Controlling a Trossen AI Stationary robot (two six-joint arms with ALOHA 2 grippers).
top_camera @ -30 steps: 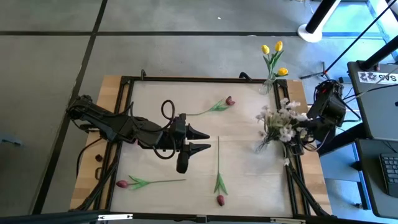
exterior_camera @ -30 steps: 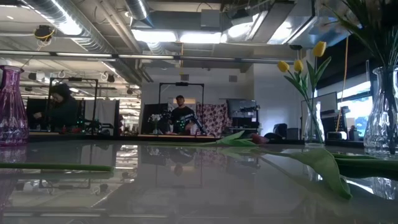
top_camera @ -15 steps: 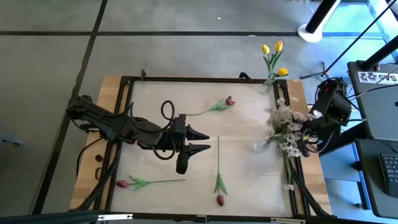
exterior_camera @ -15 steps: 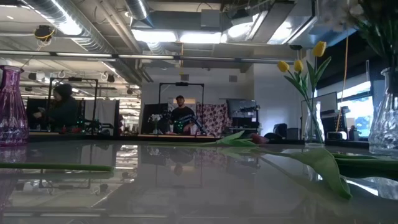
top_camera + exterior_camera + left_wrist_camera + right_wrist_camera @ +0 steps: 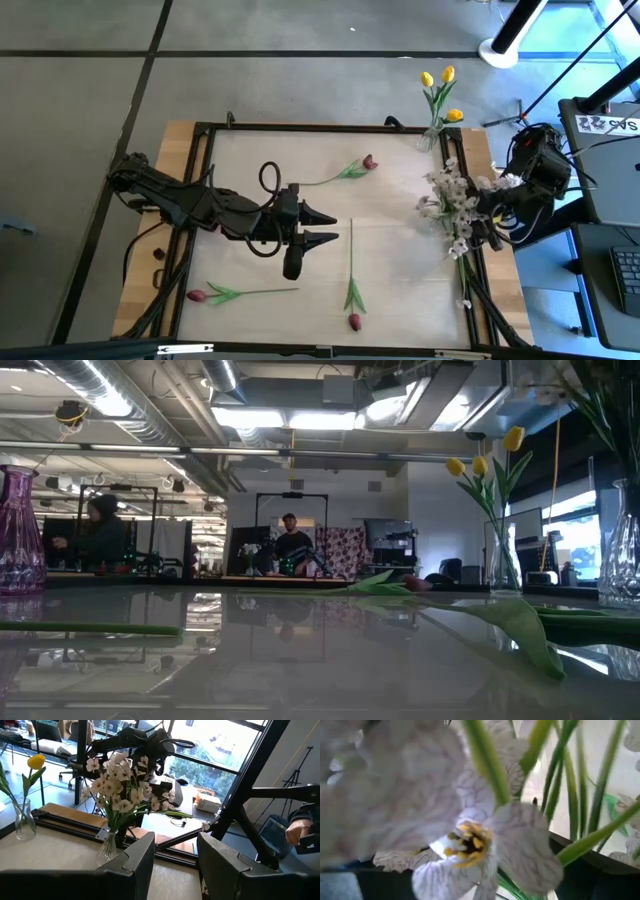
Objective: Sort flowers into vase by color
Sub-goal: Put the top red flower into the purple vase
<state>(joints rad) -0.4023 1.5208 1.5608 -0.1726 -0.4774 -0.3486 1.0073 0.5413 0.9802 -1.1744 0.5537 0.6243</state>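
The white blossom spray [image 5: 450, 200] stands in a clear vase [image 5: 108, 848] near the yellow tulips [image 5: 441, 92], directly against the right gripper [image 5: 487, 208]; finger state cannot be determined. Small white petals, green stems. Left gripper [image 5: 322, 226] waits mid-table, fingers apart.

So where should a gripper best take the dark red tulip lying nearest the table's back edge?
Probably mid-stem, from straight above. The dark red tulip lies flat, its thin stem running from the bud toward the left gripper; fingers straddling the bare stretch short of the leaves would likely avoid crushing the bud.
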